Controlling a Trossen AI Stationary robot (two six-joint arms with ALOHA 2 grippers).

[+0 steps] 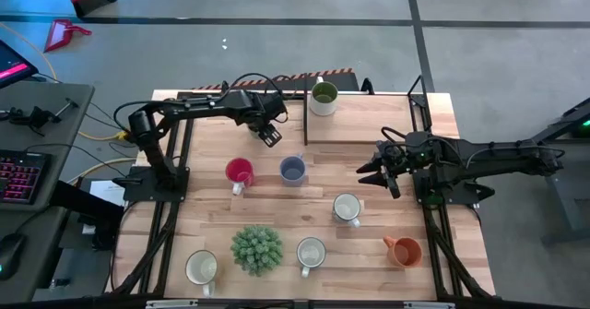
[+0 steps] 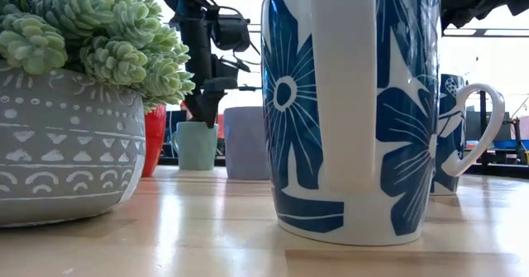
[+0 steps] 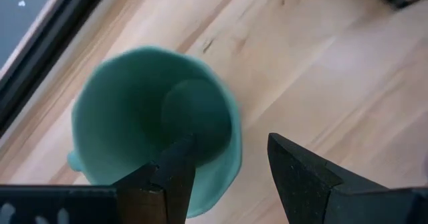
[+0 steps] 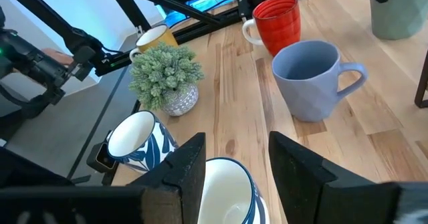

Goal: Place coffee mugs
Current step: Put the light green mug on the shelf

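The desk [image 1: 277, 207] is showing pale wooden planks with a smooth, slightly shiny surface. The left tool [image 3: 231, 177] is hanging released over the teal mug [image 3: 154, 117], at about 11 o'clock on the desk; one dark finger [image 3: 175, 177] is standing over the mug's round opening and the other is outside its wall, so the rim is lying between them, ungripped as far as I can tell. The right tool [image 4: 235, 167] is waiting at about 3 o'clock, its wedge-shaped fingers spread apart, above a white mug with blue flower pattern [image 4: 227, 194].

The olive green mug [image 1: 324, 97] is standing at 12 o'clock. The glossy red mug [image 1: 240, 172] with fine ribs and the matte blue-grey mug [image 1: 292, 170] are sitting side by side near the centre. The orange mug [image 1: 405, 251] is lying at 5 o'clock. Another white mug and a mustard-yellow mug are standing at 6 and 7 o'clock, on either side of the spiky green plant [image 1: 256, 249] in its grey patterned pot.
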